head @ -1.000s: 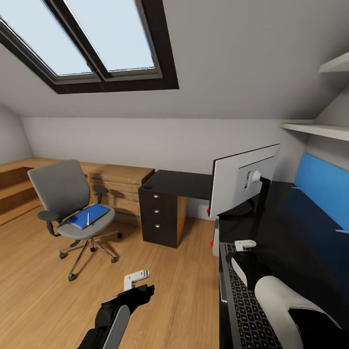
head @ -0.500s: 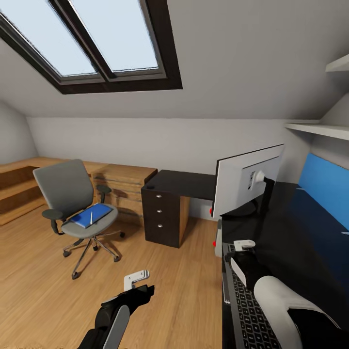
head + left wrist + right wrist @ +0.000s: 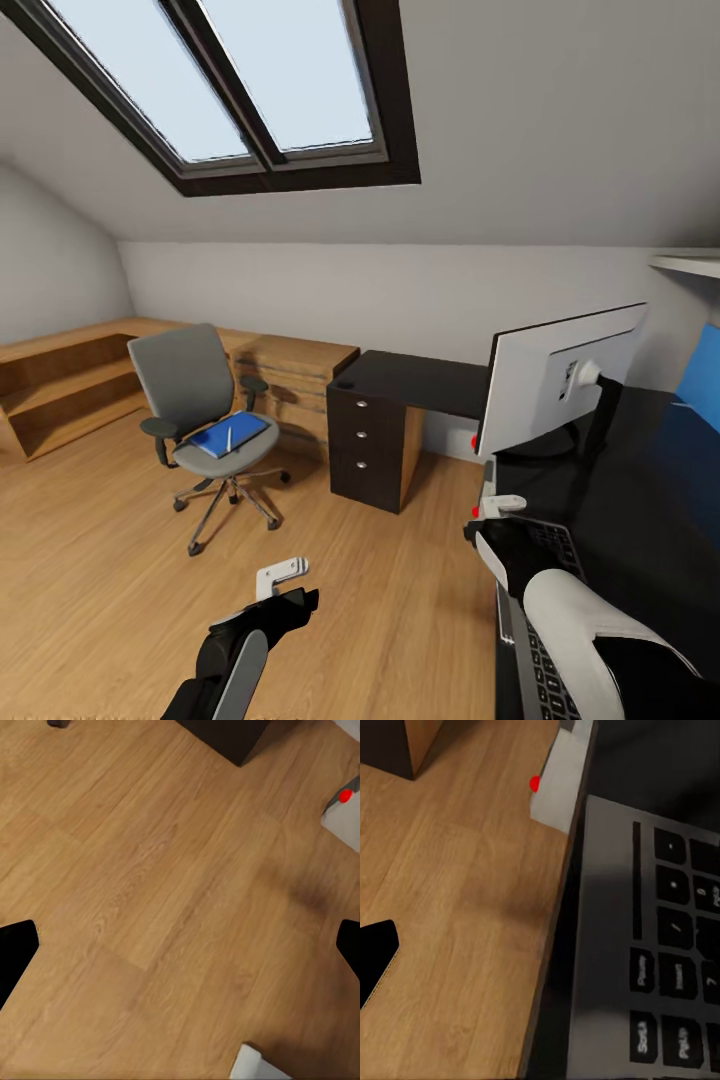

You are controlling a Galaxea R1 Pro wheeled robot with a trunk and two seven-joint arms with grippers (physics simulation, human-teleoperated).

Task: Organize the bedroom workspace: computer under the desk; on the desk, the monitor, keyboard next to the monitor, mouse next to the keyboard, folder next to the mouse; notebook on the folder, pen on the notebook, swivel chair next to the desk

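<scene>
The grey swivel chair [image 3: 190, 385] stands on the wood floor, left of the desk. On its seat lies the blue folder [image 3: 232, 437] with the white pen [image 3: 229, 436] on top. The black-topped desk [image 3: 415, 378] carries the monitor [image 3: 555, 380], seen from behind, and the keyboard [image 3: 548, 590], partly under my right arm. A sliver of the grey computer [image 3: 488, 480] shows below the desk edge. My left gripper [image 3: 283, 572] hangs open over bare floor [image 3: 180, 945]. My right gripper [image 3: 505, 503] is open above the keyboard's [image 3: 660, 945] end, with one finger [image 3: 375, 960] showing.
A light-wood chest of drawers [image 3: 295, 365] stands between chair and desk, with low wooden shelving [image 3: 60, 385] along the left wall. A blue wall panel [image 3: 705, 375] and a shelf [image 3: 690, 263] are at the right. A skylight [image 3: 240, 80] is set in the sloped ceiling.
The whole picture has shifted right, so the camera has turned left. Both arms keep the same pose in the view, and the chair, folder and pen stay as they were.
</scene>
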